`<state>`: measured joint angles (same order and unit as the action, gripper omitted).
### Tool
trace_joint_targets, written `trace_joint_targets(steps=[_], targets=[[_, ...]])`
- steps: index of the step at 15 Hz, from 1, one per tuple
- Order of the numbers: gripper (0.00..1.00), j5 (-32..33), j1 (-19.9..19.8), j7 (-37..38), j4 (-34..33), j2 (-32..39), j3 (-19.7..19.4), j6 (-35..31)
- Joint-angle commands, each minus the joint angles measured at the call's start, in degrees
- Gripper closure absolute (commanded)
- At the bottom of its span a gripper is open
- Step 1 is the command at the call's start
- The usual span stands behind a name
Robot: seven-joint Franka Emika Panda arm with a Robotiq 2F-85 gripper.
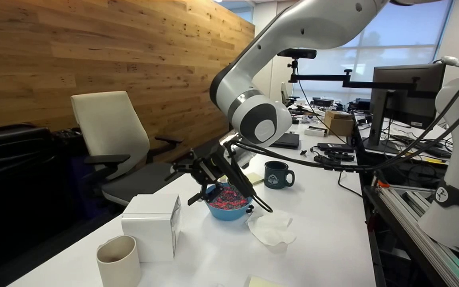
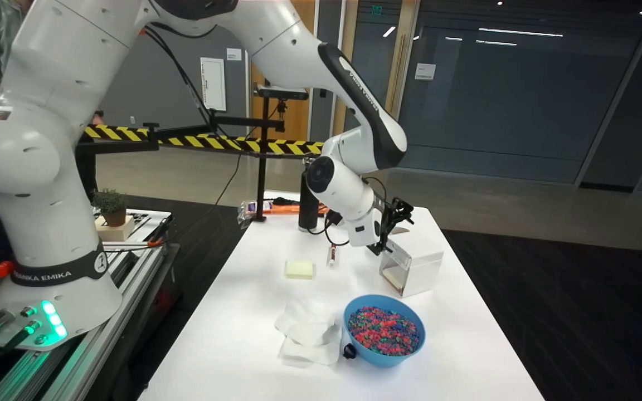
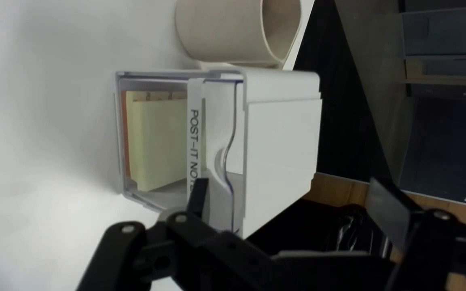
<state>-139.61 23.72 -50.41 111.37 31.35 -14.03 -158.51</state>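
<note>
White tbl (image 2: 243, 312) holds box (image 3: 279, 149) lbl'd "POST-IT NOTE" nr end effector (image 3: 291, 198).

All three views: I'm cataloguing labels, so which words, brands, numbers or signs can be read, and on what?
"POST-IT NOT" on the box, its end behind the gripper finger.
"FRA" on the base band in an exterior view, cut by the picture edge.
"ANKA EMIKA" on that band in an exterior view, its start unclear.
Too small or blurred to read: mug, marker, arm strip, white sign, green sign.
No number is readable.
</note>
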Motion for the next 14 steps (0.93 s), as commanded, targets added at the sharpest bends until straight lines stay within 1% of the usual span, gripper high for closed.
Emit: trace_joint_targets(steps=[1, 4, 7, 14], targets=[[0.0, 3.98, -1.7, 0.08, 4.79, -2.94, -0.18, 1.71], [0.0, 6.42, -2.99, 0.27, 7.85, -4.59, -0.22, 3.19], [0.0, 6.82, -3.48, 0.06, 9.27, -5.11, -0.33, 3.85], [0.0, 7.5, -2.9, -2.68, 12.54, -5.35, -0.29, 4.62]])
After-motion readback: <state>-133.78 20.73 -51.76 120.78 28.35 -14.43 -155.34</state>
